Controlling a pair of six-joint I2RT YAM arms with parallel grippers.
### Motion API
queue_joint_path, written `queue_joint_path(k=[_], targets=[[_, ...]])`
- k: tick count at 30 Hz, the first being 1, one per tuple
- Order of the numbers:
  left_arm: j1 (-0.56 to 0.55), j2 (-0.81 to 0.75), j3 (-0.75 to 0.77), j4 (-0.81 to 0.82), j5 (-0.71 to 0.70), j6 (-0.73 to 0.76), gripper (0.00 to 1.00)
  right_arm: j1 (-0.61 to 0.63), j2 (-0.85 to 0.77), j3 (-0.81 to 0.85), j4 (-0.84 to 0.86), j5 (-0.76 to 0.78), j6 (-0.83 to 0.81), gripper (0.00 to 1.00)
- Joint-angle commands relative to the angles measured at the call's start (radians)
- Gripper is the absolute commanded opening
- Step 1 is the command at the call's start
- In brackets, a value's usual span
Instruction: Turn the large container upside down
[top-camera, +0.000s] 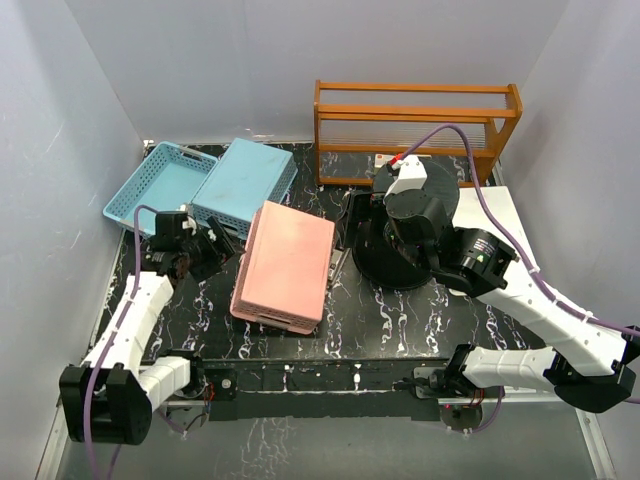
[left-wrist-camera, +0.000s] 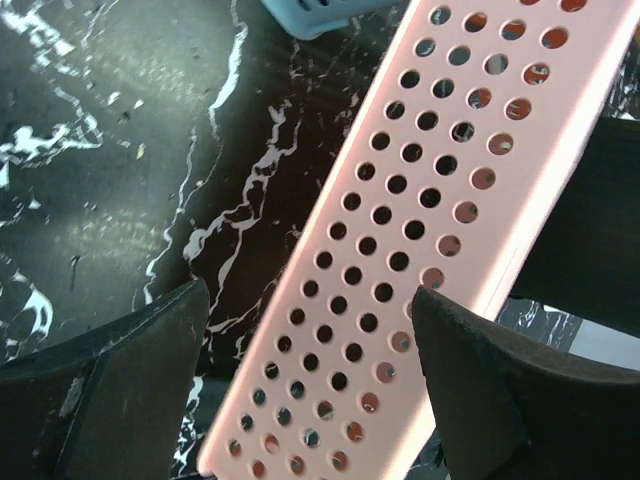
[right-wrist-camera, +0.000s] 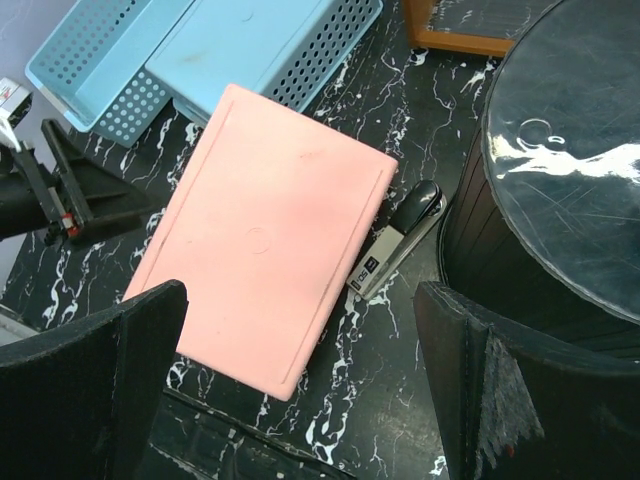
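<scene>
The large black bucket (right-wrist-camera: 570, 170) stands at the right of the right wrist view with a flat glossy face on top and ribbed sides. In the top view the bucket (top-camera: 372, 258) sits right of centre, mostly hidden under my right arm. My right gripper (right-wrist-camera: 300, 380) is open and empty, held above the table just left of the bucket, and it also shows in the top view (top-camera: 398, 232). My left gripper (top-camera: 210, 250) is open and empty at the left side of the pink basket. In the left wrist view (left-wrist-camera: 310, 340) the basket's perforated wall (left-wrist-camera: 420, 200) shows between the fingers.
The pink basket (top-camera: 287, 262) lies upside down at centre. A blue basket (top-camera: 243, 183) lies upside down behind it, with a light blue one (top-camera: 160, 185) upright at the far left. A stapler (right-wrist-camera: 395, 245) lies between the pink basket and the bucket. A wooden rack (top-camera: 415, 125) stands at the back.
</scene>
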Motion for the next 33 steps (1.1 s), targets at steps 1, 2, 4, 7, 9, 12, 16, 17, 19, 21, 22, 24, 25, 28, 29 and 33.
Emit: queue_joint_path(k=[1,2,4,7,9,12,16,17,19,21,22,24,25,28,29,33], targets=[[-0.020,0.046,0.061,0.086,0.077,0.057,0.81,0.001,-0.013,0.002,0.043,0.003,0.016,0.97],[-0.029,0.061,0.071,0.105,0.090,0.053,0.81,0.002,-0.014,0.002,0.041,0.002,0.019,0.97],[-0.062,0.101,0.098,0.128,0.094,0.050,0.82,0.002,-0.018,-0.002,0.039,0.001,0.023,0.97],[-0.146,0.171,0.147,0.140,0.046,0.052,0.82,0.002,-0.022,-0.003,0.039,-0.004,0.031,0.97],[-0.190,0.215,0.171,0.164,0.026,0.048,0.82,0.001,-0.024,-0.006,0.039,-0.007,0.035,0.97],[-0.203,0.280,0.202,0.213,0.036,0.047,0.82,0.002,-0.027,-0.008,0.036,-0.009,0.039,0.97],[-0.203,0.347,0.379,0.077,-0.026,0.148,0.84,0.002,-0.031,-0.003,0.001,-0.012,0.040,0.97],[-0.203,0.347,0.419,0.040,-0.023,0.168,0.84,0.002,-0.033,-0.003,-0.013,-0.010,0.040,0.97],[-0.211,0.332,0.478,-0.052,-0.024,0.215,0.86,0.002,-0.040,-0.008,-0.043,0.001,0.046,0.97],[-0.239,0.277,0.494,-0.175,-0.049,0.245,0.87,0.002,-0.057,-0.022,-0.062,0.023,0.054,0.97],[-0.263,0.244,0.486,-0.230,-0.079,0.249,0.88,0.002,-0.066,-0.031,-0.064,0.035,0.058,0.98],[-0.303,0.158,0.445,-0.329,-0.116,0.227,0.88,0.002,-0.087,-0.049,-0.057,0.057,0.060,0.98],[-0.323,0.117,0.417,-0.367,-0.128,0.202,0.87,0.002,-0.092,-0.054,-0.052,0.065,0.058,0.98],[-0.408,0.005,0.341,-0.458,-0.134,0.092,0.83,0.002,-0.089,-0.047,-0.045,0.082,0.049,0.98],[-0.447,-0.023,0.321,-0.486,-0.144,0.046,0.83,0.002,-0.085,-0.043,-0.044,0.085,0.045,0.98],[-0.583,-0.097,0.276,-0.582,-0.180,-0.093,0.85,0.002,-0.067,-0.039,-0.039,0.098,0.031,0.98]])
